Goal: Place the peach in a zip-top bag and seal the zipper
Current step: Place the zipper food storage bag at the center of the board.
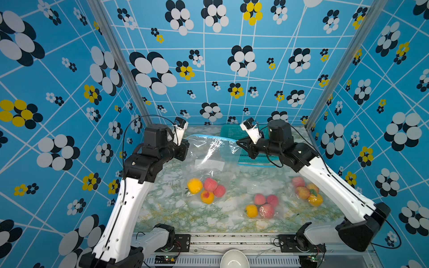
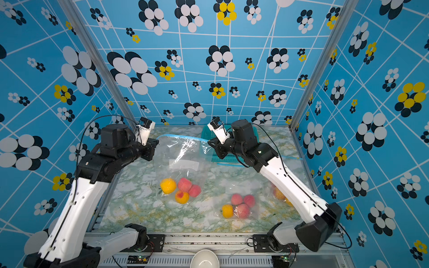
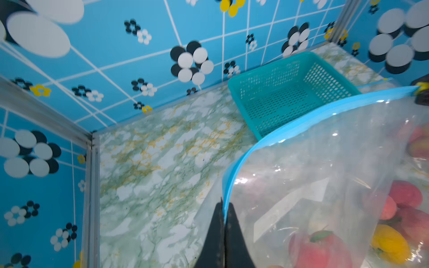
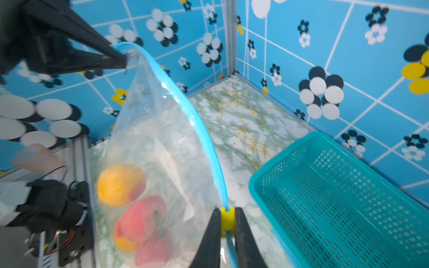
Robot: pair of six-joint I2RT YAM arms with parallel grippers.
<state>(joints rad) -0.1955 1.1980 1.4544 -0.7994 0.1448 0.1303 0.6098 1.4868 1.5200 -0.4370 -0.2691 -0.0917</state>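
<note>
In both top views, the left gripper (image 1: 185, 140) and right gripper (image 2: 209, 143) hold the clear plastic zip-top bag (image 1: 209, 153) up by its blue zipper strip (image 1: 209, 137). The red and yellow peaches (image 1: 210, 184) sit at its bottom, low over the marbled tabletop (image 1: 167, 192). The left wrist view shows the left fingers (image 3: 216, 232) clamped tight on the strip's very end. The right wrist view reveals the small yellow slider (image 4: 227, 219) pinched between the right fingers (image 4: 243, 232). Sealing well likely means a taut strip and a straight, steady pull of the slider along it.
</note>
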